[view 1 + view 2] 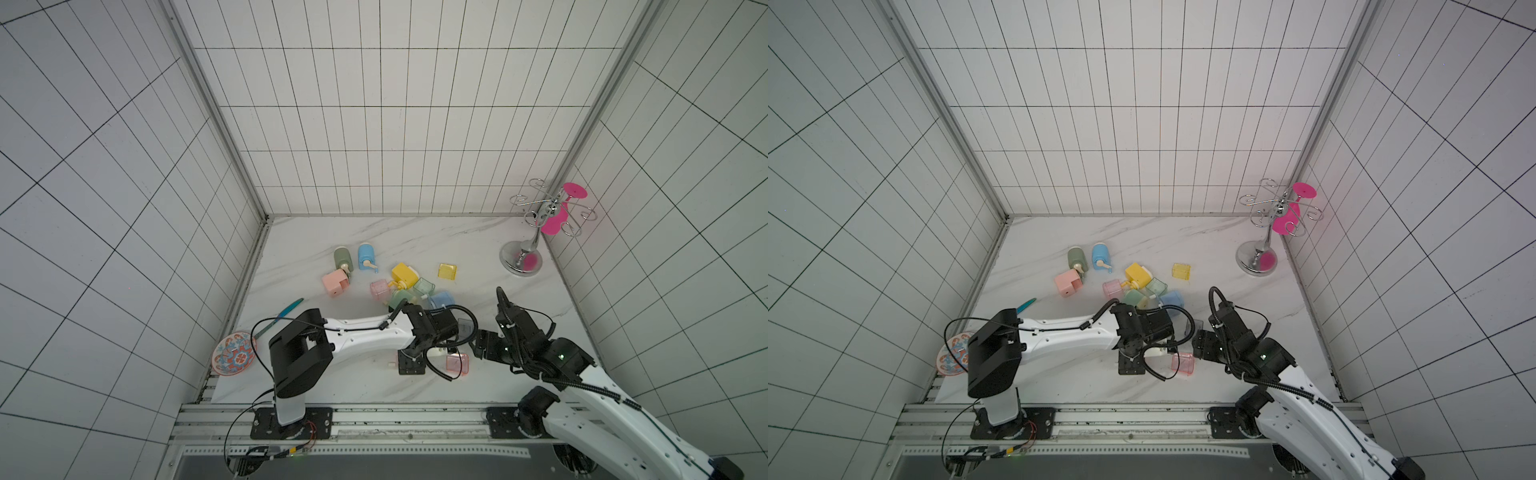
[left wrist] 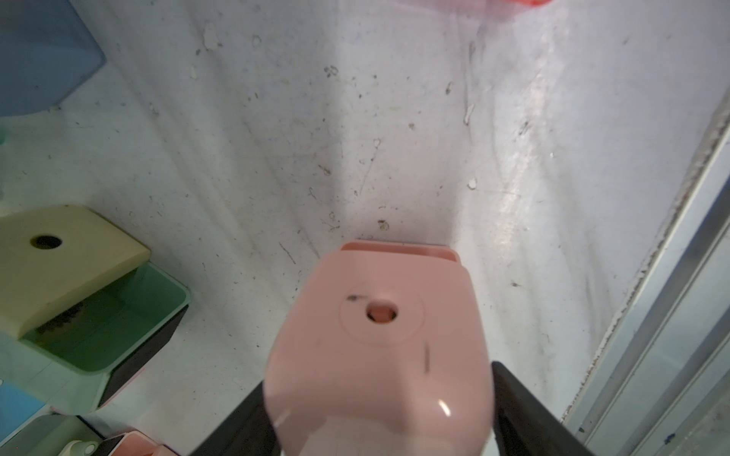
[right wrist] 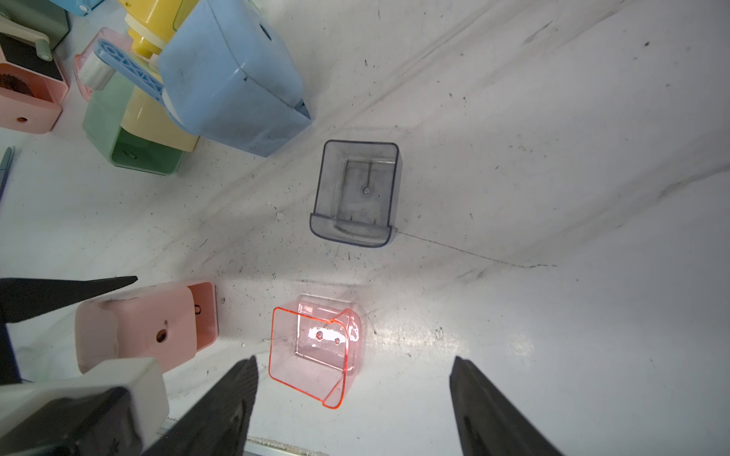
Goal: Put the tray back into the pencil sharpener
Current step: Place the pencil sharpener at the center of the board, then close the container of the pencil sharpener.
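Observation:
The pink pencil sharpener (image 2: 379, 339) lies on its side on the marble table, between the black fingers of my left gripper (image 2: 379, 398). Both fingers run along its flanks and no gap is clear. The right wrist view shows the same sharpener (image 3: 146, 327) with its open slot facing the tray. The clear red tray (image 3: 316, 347) stands just beside it, mouth up; both top views show this tray (image 1: 457, 363) (image 1: 1182, 363). My right gripper (image 3: 354, 359) hangs open over the tray's near side, holding nothing.
A clear grey tray (image 3: 357, 193) stands a little farther off. Behind it is a pile of blue (image 3: 233, 83), green and yellow sharpeners. A yellow tray (image 1: 447, 271), a wire glass rack (image 1: 536, 232), a patterned plate (image 1: 233, 353) and a teal pen (image 1: 286, 309) are around.

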Available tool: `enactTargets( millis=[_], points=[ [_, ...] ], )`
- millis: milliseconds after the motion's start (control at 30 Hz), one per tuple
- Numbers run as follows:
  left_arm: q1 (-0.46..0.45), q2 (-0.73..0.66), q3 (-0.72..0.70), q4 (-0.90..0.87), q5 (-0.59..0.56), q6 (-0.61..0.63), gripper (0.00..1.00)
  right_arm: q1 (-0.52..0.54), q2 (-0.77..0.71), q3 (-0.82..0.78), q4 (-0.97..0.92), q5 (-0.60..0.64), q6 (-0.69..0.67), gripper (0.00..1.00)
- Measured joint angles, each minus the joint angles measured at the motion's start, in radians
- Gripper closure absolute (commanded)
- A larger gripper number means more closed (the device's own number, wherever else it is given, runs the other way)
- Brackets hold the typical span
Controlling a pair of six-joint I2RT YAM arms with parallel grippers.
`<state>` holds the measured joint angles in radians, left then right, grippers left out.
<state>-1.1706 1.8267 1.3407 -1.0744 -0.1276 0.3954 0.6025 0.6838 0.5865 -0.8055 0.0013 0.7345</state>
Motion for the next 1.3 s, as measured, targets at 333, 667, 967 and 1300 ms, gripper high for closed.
enactTargets(
  millis=[333, 667, 967, 1300],
  points=[
    [0.152, -0.320, -0.161, 0.198, 0.220, -0.027, 0.03, 0.002, 0.051, 0.000, 0.010, -0.051, -0.021, 0.24],
    [0.224, -0.558, -0.476, 0.463, 0.319, -0.045, 0.03, 0.122, 0.189, -0.041, 0.081, -0.060, 0.016, 0.46],
    [0.224, -0.550, -0.543, 0.536, 0.346, 0.002, 0.04, 0.153, 0.308, -0.063, 0.177, -0.037, 0.041, 0.64],
    [0.221, -0.512, -0.558, 0.593, 0.376, 0.059, 0.09, 0.183, 0.344, -0.073, 0.214, -0.029, 0.065, 0.64]
  ],
)
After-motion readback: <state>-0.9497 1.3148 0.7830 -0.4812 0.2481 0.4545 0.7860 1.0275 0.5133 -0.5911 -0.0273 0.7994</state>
